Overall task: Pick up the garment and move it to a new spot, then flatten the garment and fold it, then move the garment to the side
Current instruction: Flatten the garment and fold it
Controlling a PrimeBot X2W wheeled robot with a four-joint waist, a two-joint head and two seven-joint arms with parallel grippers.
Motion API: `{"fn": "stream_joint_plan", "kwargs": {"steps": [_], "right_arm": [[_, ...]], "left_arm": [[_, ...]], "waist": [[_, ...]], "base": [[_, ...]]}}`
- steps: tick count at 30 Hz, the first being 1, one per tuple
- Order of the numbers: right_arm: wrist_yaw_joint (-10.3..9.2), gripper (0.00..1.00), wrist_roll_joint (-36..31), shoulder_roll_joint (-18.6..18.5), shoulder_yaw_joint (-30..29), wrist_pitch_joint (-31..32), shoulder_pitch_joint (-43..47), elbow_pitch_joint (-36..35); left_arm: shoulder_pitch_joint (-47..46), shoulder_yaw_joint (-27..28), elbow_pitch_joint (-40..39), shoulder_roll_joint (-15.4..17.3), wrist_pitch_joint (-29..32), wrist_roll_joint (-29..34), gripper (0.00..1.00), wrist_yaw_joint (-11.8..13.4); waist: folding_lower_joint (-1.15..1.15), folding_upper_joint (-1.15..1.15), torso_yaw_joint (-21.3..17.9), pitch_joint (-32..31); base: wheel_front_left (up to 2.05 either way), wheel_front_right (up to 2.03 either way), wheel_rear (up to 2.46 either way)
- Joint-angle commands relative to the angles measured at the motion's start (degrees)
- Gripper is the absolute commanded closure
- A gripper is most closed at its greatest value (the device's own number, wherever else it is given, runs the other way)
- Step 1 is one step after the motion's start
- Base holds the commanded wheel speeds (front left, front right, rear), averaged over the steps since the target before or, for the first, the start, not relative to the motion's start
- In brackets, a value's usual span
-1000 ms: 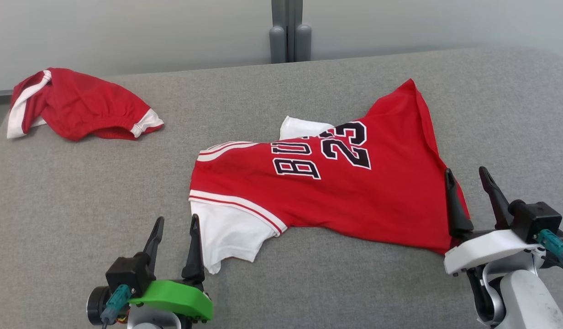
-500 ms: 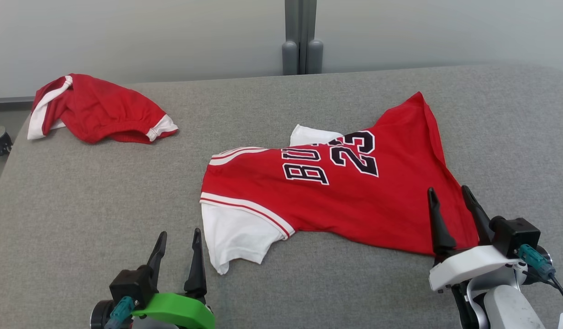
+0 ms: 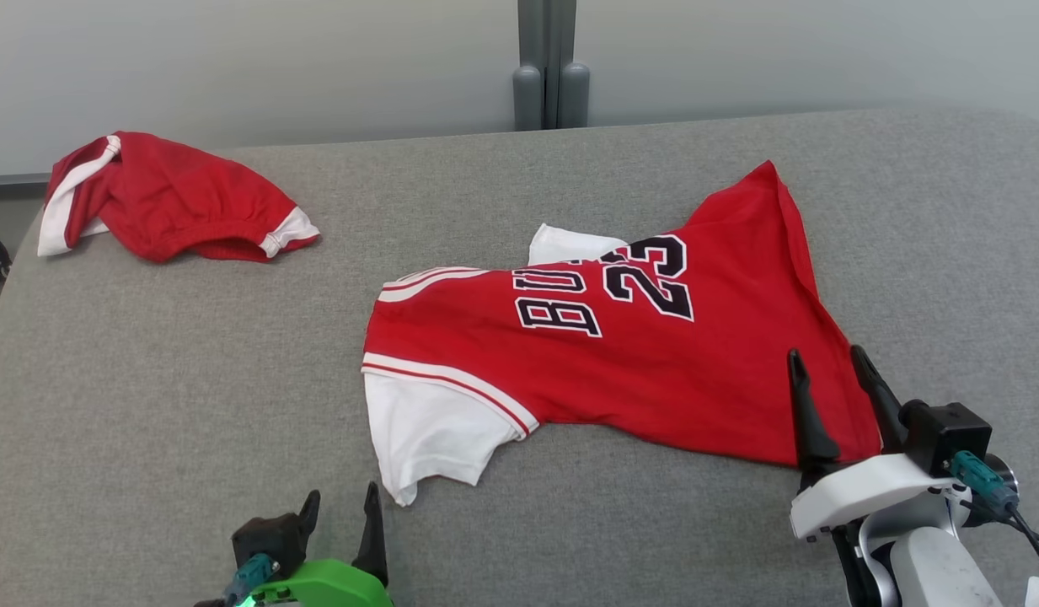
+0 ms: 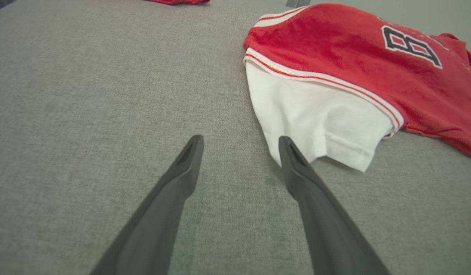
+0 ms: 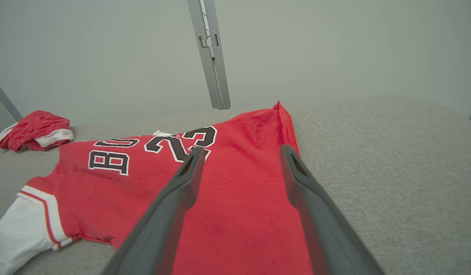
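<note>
Left gripper [image 3: 342, 504] hangs spread and empty just beside the jersey's [image 3: 637, 379] white sleeve [image 4: 315, 118], whose stitched hem the left wrist view makes plain. Soft and red, the jersey lies rumpled mid-way across the woven grey surface [image 3: 165, 396]; right gripper [image 3: 825, 358], released, sits over its right corner.

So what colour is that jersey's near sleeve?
The sleeve is plain white; it shows clearest in the left wrist view.

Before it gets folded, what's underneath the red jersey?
The red jersey lies on the grey surface. A white sleeve sticks out from under its near armhole, another white piece at its far edge. Anything else beneath is covered.
</note>
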Motion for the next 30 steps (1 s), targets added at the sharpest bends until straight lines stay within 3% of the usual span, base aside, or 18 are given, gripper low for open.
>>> {"fn": "stream_joint_plan", "kwargs": {"steps": [1,16,17,18,19,20,30], "right_arm": [[-0.06,0.00,-0.33,0.05,0.14,0.09,-0.40,0.21],[-0.06,0.00,-0.15,0.23,0.55,-0.02,0.14,1.77],[-0.06,0.00,-0.27,0.23,0.35,0.07,0.35,1.97],[-0.06,0.00,-0.33,0.23,0.20,0.20,0.53,2.13],[-0.06,0.00,-0.49,0.25,-0.06,0.40,0.83,2.36],[-0.06,0.00,-0.60,0.27,-0.32,0.63,1.19,2.57],[-0.06,0.00,-1.22,0.43,-3.73,2.63,3.79,6.49]], "left_arm": [[-1.75,-0.21,1.08,0.06,0.75,-0.51,0.00,0.35],[-5.09,-5.14,7.41,-0.10,2.90,-4.81,0.00,-0.30],[-5.22,-5.29,7.71,-0.10,2.85,-5.07,0.10,-0.07],[-5.39,-5.37,7.96,-0.10,2.74,-5.17,0.48,0.08],[-5.61,-5.49,8.22,-0.10,2.49,-5.33,0.68,0.23],[-5.77,-5.57,8.40,-0.11,2.28,-5.42,0.98,0.28],[-7.07,-5.63,8.30,0.44,-1.06,-5.49,1.00,0.70]], "waist": [[0.00,0.00,-0.21,0.09],[0.00,0.00,-3.36,1.30],[0.00,0.00,-3.52,1.42],[0.00,0.00,-3.63,1.53],[0.00,0.00,-3.73,1.71],[0.00,0.00,-3.77,1.83],[0.00,0.00,-3.50,2.56]], "base": [[0.00,0.00,0.00],[0.00,0.00,0.00],[0.00,0.00,0.00],[0.00,0.00,0.00],[0.00,0.00,0.00],[0.00,0.00,0.00],[0.00,0.00,0.00]]}}
